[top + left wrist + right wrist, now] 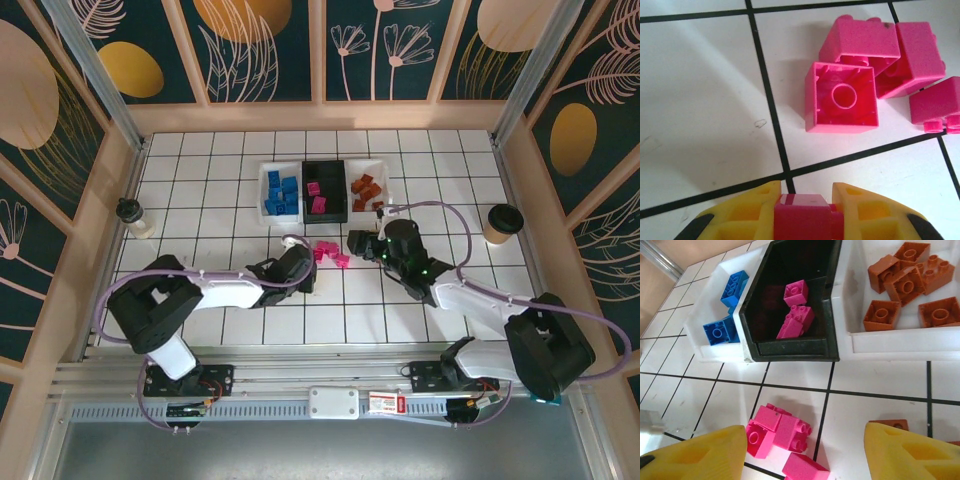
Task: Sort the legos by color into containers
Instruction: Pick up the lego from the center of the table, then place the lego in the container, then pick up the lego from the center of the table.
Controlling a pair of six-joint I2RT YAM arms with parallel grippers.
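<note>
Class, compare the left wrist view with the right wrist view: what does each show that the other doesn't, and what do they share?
Left wrist view, not the right: the left gripper shut on a pink brick.
Right wrist view, not the left: the black bin holding sorted pink bricks, a white bin with blue bricks, a second white bin with orange-brown bricks, and the right gripper open.
Shared: the loose pink bricks piled on the white tiled table.

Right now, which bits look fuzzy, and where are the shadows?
Left wrist view: the pinched pink brick looks soft, and the loose pink bricks throw pale shadows leftward. Right wrist view: the yellow fingers blur, and the black bin is sharp.
</note>
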